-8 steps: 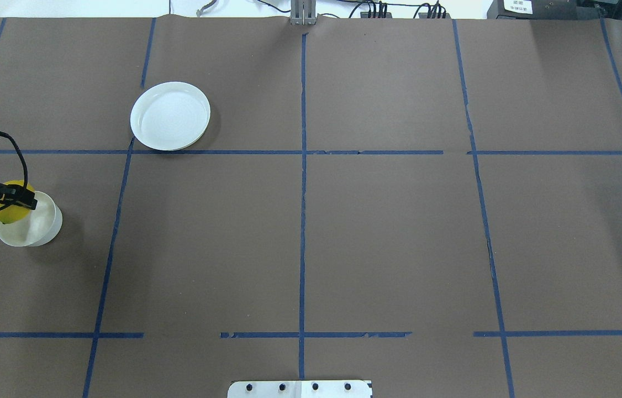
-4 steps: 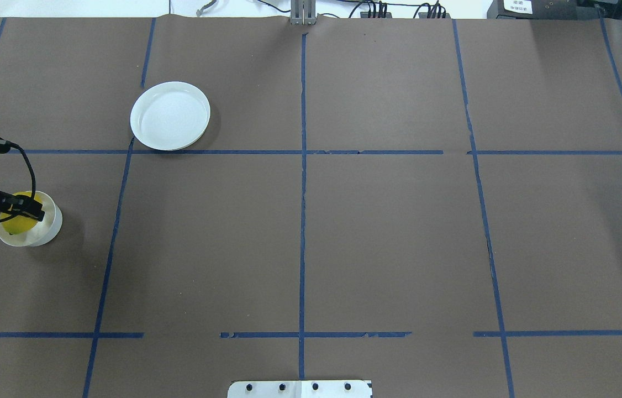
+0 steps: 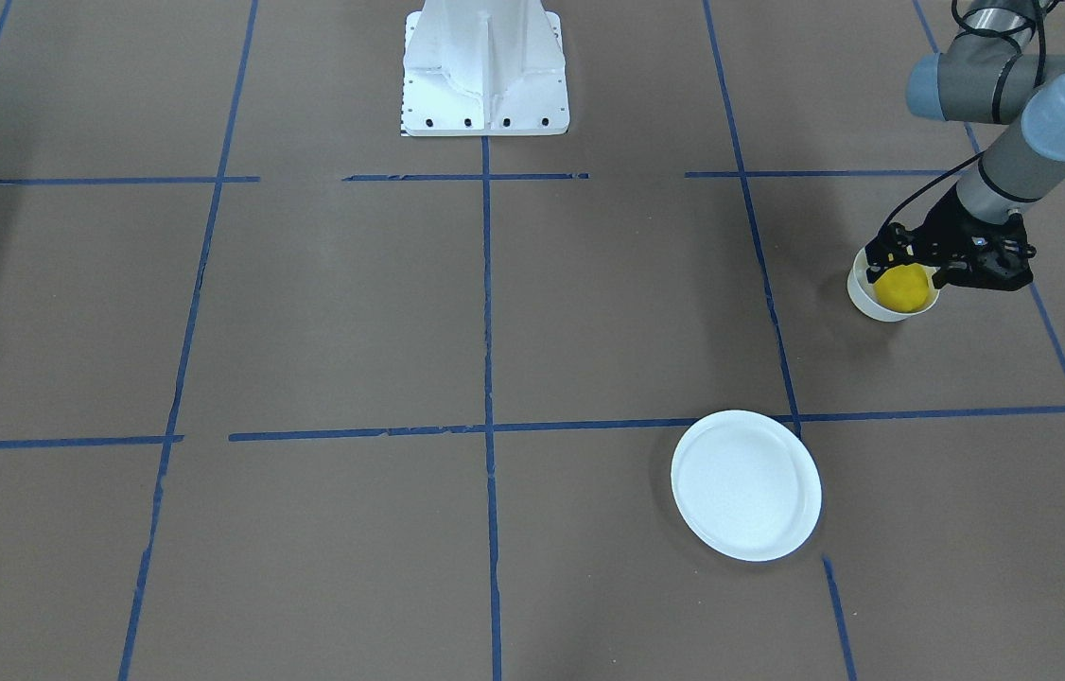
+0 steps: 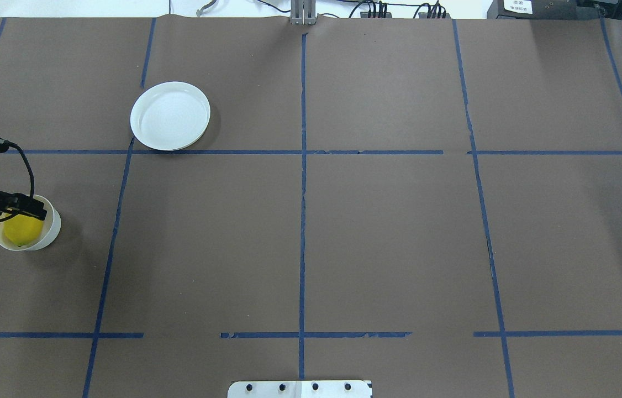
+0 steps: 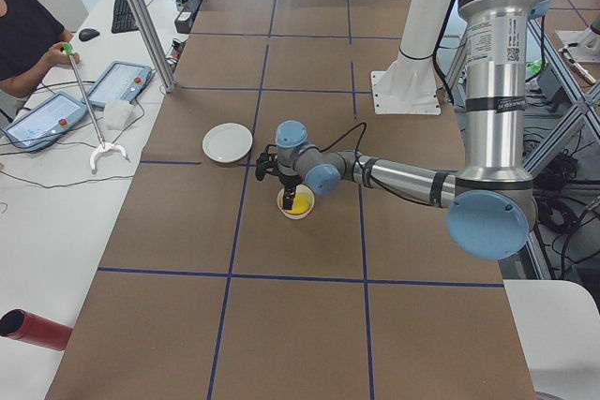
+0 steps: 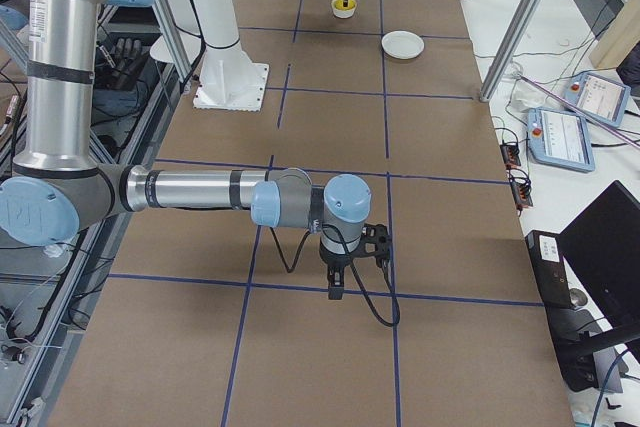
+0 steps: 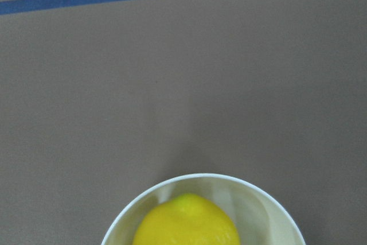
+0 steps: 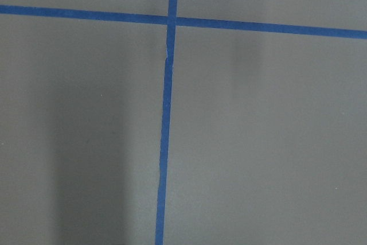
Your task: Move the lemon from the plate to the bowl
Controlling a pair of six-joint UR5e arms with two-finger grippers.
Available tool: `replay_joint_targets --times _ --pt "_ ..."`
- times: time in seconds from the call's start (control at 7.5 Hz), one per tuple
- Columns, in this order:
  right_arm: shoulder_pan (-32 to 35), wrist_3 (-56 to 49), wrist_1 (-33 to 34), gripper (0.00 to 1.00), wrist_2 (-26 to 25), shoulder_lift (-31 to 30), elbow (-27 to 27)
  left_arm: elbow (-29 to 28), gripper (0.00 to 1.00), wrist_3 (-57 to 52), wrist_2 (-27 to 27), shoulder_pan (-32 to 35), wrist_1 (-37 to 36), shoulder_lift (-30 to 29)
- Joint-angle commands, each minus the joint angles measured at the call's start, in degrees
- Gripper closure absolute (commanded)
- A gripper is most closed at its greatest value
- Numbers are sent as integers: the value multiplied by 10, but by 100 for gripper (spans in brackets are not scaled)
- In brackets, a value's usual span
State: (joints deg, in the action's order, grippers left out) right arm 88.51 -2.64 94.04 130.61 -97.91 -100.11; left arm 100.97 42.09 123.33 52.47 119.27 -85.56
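Observation:
The yellow lemon lies inside the small white bowl at the table's left edge. It also shows in the front view and in the left wrist view, inside the bowl's rim. My left gripper hangs right over the bowl, its fingers spread to either side of the lemon's top, open. The white plate lies empty, farther away and to the right. My right gripper shows only in the right side view, high over bare table; I cannot tell its state.
Blue tape lines divide the brown table cover. The white robot base stands at the middle of the near edge. A side table with tablets and a metal post lie beyond the far edge.
My left gripper came down with the lemon into the bowl. The lemon now rests low in the bowl and the fingers stand clear at its top. The bowl shifted slightly.

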Motion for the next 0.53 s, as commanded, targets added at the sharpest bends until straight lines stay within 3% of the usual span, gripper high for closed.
replay_joint_targets --times 0.0,0.4 --pt "0 0 0 0 0 0 0 39 0 -72 44 76 -21 36" --pt "0 0 0 0 0 0 0 26 0 -294 57 276 -135 54"
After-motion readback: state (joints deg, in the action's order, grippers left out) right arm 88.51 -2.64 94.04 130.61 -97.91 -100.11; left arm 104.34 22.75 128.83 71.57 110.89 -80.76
